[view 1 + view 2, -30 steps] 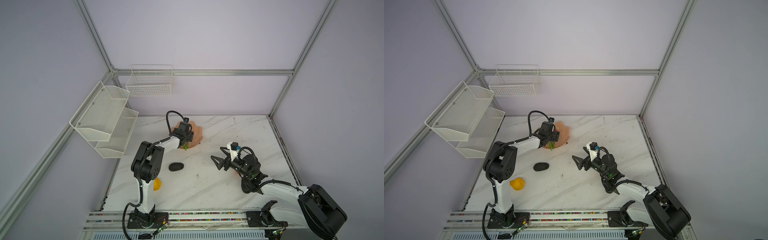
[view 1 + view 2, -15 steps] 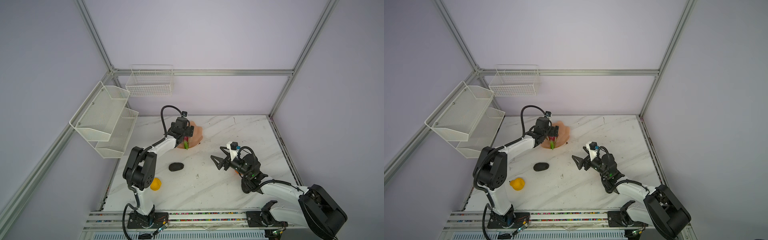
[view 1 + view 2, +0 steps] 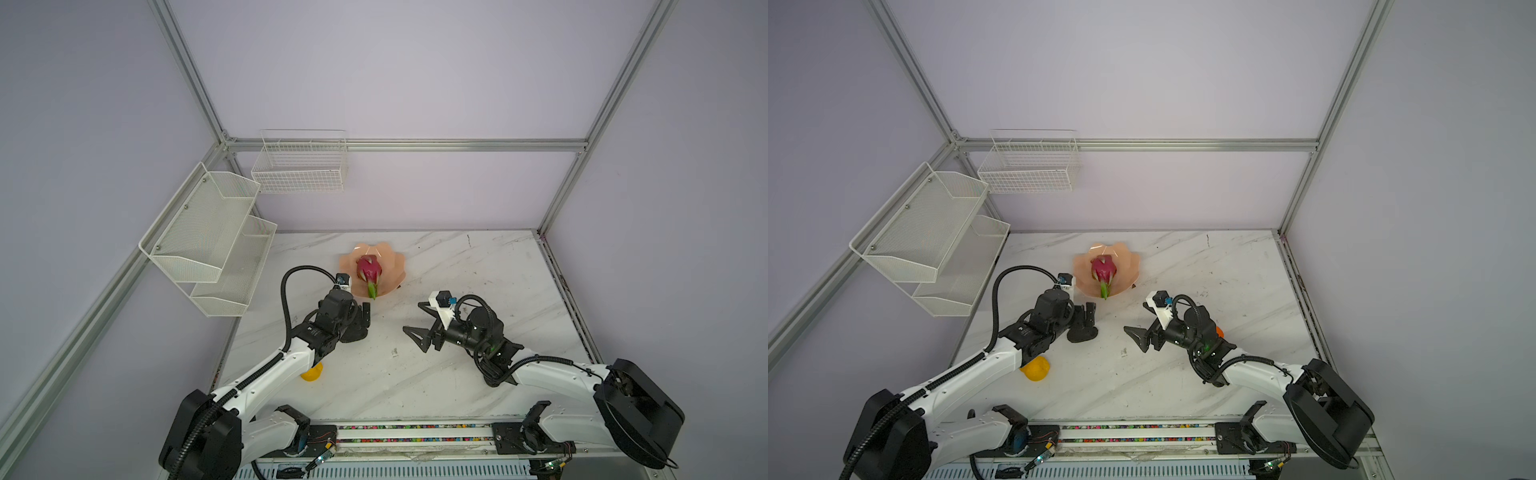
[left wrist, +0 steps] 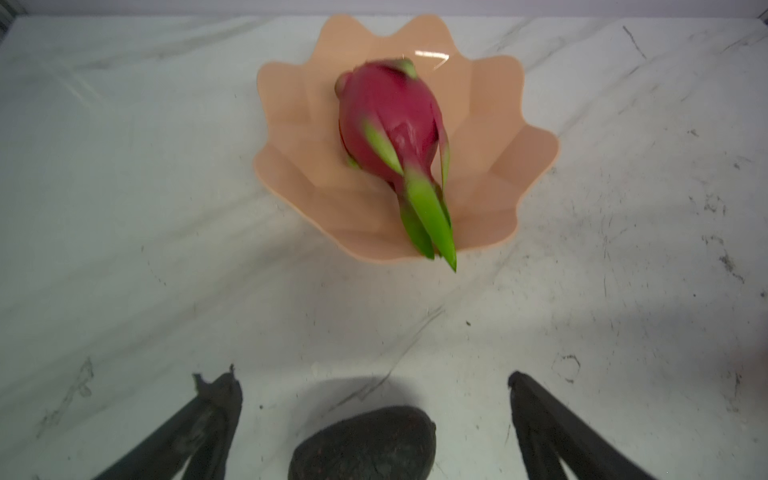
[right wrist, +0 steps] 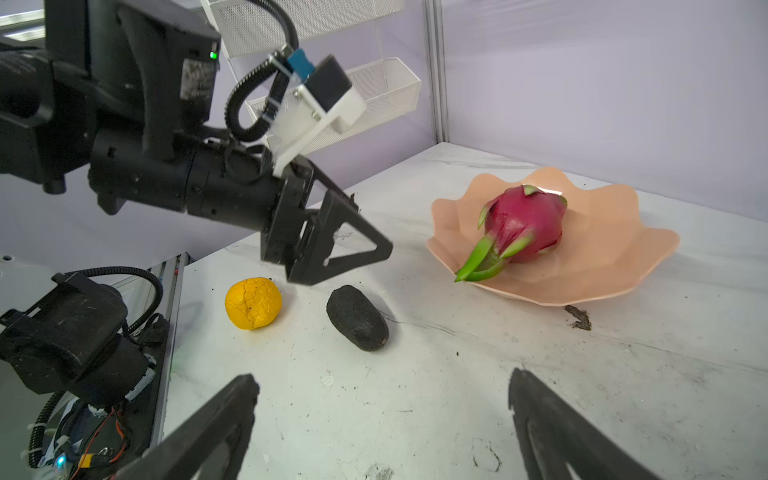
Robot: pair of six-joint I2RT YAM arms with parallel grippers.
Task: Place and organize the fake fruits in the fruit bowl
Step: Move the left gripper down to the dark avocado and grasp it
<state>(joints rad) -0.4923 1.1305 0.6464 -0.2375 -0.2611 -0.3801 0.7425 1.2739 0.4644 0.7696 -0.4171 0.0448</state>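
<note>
Your left gripper [image 4: 372, 384] gapes wide above the blackish oval fake avocado [image 4: 365, 444], near the peach-pink scalloped bowl [image 4: 511, 137]. It's likely light, stiff and prone to roll, so pinch across its narrow middle.

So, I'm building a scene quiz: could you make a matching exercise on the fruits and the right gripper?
1 dragon fruit
2 avocado
3 yellow citrus
4 right gripper

a open, empty, above the table
b in the fruit bowl
c on the table, partly under the left arm
d on the table, below the left gripper

Pairs: 1b, 2d, 3c, 4a
</note>
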